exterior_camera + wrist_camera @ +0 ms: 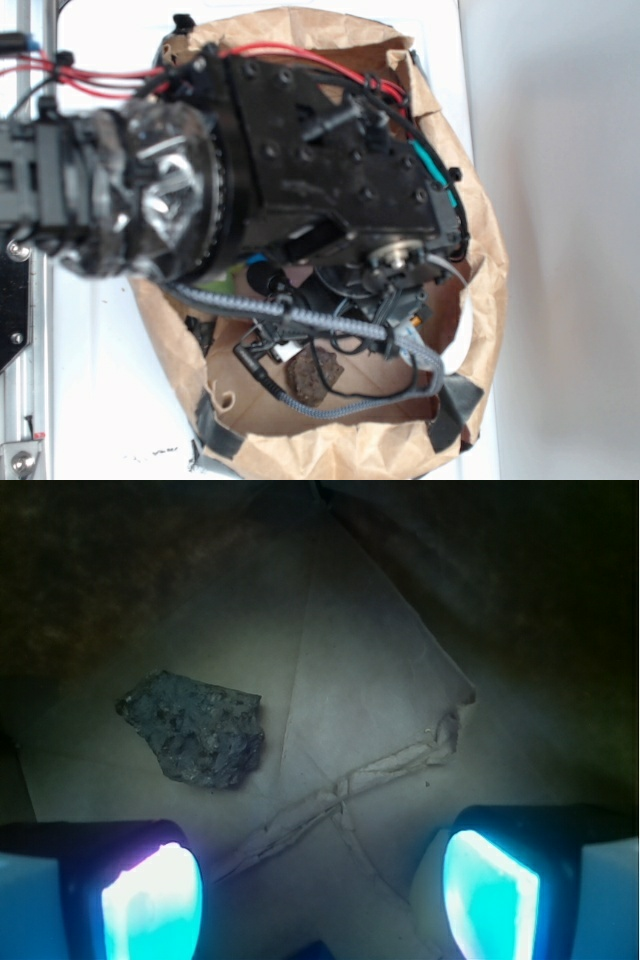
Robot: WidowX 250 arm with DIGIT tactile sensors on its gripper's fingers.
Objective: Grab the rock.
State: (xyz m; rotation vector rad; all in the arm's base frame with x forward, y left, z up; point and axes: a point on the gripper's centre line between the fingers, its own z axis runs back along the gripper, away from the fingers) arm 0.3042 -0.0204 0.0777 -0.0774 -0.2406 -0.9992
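The rock (193, 729) lies on the creased floor of the brown paper bag (480, 270), left of centre in the wrist view and a little beyond the left finger (150, 905). The gripper (320, 900) is open with 2 glowing fingers well apart (nothing between them), and it does not touch the rock. In the exterior view the arm (320, 160) hides most of the bag, with the rock visible below it.

A brown paper bag (480, 270) lies open on a white table (560, 200); a creased fold (350, 785) crosses its floor between and ahead of the tool.
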